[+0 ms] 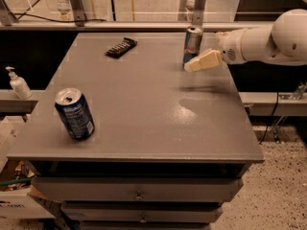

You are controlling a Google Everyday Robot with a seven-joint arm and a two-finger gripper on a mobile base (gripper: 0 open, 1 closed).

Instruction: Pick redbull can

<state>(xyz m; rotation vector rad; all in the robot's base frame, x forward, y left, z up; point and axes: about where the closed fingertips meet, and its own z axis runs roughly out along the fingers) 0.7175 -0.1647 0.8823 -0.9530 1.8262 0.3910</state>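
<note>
The redbull can [192,44], tall, slim, blue and silver with a red mark, stands upright near the far right of the grey table [144,109]. My gripper [194,64], with cream-coloured fingers on a white arm that comes in from the right, hovers just right of and in front of the can's lower half. Its tip reaches the can's base. It holds nothing.
A wider dark blue can [74,114] with white print stands upright near the table's front left. A black flat bar [121,47] lies at the far left-centre. A soap dispenser [18,83] stands on a ledge left of the table. Drawers sit below the table's front edge.
</note>
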